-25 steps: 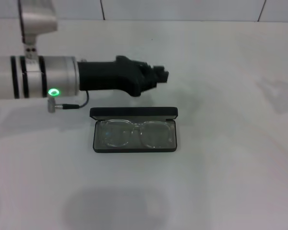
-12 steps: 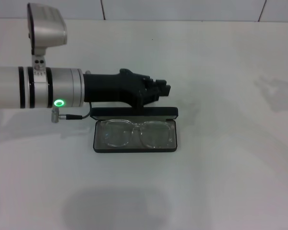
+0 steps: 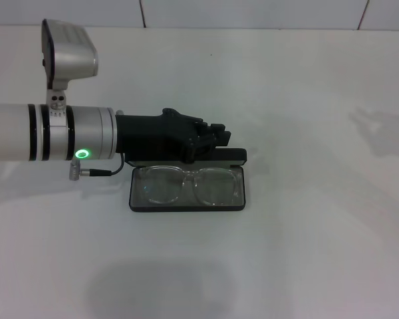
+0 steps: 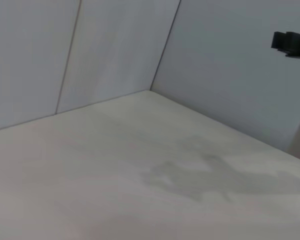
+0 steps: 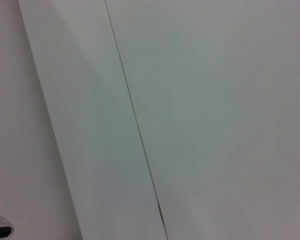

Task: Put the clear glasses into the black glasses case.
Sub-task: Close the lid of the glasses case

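Nearest the robot, the white desk (image 3: 306, 252) lies bare in front of the black glasses case (image 3: 186, 207), which sits open and flat a little left of the middle of the head view. The clear glasses (image 3: 189, 185) lie inside its tray, folded and lengthwise, filling the compartment from end to end with nothing seen poking over the rim. So the main part of the task, getting the glasses into the case, looks done. What seems left is the lid: it stands up along the far edge of the tray, not closed over the glasses. Just behind that raised lid, the left end effector (image 3: 219, 137) reaches in from the left on a horizontal arm, its black fingers overlapping the lid's top edge in this view; whether they touch it cannot be told. Whether those fingers are apart or together cannot be told either, since they show only as a dark cluster. My guess is that it is placed to tip the lid shut. The right end effector appears nowhere; its wrist camera shows only plain wall panels.
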`<state>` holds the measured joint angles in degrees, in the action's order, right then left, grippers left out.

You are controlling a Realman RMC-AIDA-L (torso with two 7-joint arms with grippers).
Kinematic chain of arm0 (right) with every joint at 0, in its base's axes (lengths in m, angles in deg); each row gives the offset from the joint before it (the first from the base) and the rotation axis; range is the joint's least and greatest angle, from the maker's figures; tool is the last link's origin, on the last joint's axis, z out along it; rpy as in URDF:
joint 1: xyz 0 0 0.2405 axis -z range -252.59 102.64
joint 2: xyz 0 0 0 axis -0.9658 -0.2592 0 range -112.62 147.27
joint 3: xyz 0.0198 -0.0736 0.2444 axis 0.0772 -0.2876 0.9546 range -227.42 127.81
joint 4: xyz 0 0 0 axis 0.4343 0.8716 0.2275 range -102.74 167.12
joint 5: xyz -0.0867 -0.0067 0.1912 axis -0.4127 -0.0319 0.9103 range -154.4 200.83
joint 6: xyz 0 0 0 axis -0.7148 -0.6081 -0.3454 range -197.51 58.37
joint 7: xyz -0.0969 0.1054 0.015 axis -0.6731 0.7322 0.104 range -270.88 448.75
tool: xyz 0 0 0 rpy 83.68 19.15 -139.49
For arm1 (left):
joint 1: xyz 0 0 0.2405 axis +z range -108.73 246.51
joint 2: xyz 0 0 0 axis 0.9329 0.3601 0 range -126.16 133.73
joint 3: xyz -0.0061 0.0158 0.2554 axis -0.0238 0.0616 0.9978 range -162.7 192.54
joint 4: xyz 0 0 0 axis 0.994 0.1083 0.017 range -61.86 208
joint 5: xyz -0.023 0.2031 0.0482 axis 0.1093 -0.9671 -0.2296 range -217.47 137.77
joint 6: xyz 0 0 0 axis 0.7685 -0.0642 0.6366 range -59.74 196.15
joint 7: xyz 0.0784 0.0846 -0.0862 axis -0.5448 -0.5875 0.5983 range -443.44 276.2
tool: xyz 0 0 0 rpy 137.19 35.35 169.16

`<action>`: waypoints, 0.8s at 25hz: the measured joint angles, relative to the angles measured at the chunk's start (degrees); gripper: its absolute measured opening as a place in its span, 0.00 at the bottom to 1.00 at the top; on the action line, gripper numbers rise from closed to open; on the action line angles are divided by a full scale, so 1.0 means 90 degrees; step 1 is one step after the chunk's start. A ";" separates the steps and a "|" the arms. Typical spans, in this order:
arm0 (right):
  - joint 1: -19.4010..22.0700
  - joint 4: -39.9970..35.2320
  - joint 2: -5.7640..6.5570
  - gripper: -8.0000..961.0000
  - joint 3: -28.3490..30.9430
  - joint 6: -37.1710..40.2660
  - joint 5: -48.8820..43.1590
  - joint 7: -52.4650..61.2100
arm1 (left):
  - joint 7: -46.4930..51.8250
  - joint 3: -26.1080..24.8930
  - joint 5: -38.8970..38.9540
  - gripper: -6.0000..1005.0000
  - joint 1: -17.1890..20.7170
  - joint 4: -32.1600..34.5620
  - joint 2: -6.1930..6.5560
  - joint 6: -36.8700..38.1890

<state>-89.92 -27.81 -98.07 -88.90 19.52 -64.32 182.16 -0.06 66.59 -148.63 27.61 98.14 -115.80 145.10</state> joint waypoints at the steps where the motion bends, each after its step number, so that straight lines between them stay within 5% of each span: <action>1: 0.0000 0.0023 0.0000 0.16 -0.0002 0.0001 0.0002 -0.0003 | 0.0001 0.0000 0.0000 0.19 0.0002 -0.0020 0.0006 -0.0012; 20: -0.0105 0.0298 0.0000 0.16 -0.0029 0.0104 0.0020 -0.0106 | 0.0047 0.0040 -0.0159 0.23 0.0261 -0.0100 0.0019 -0.0022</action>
<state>-90.87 -25.13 -98.07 -89.16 20.46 -64.14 181.21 0.36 66.95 -150.06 29.95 97.23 -115.63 144.90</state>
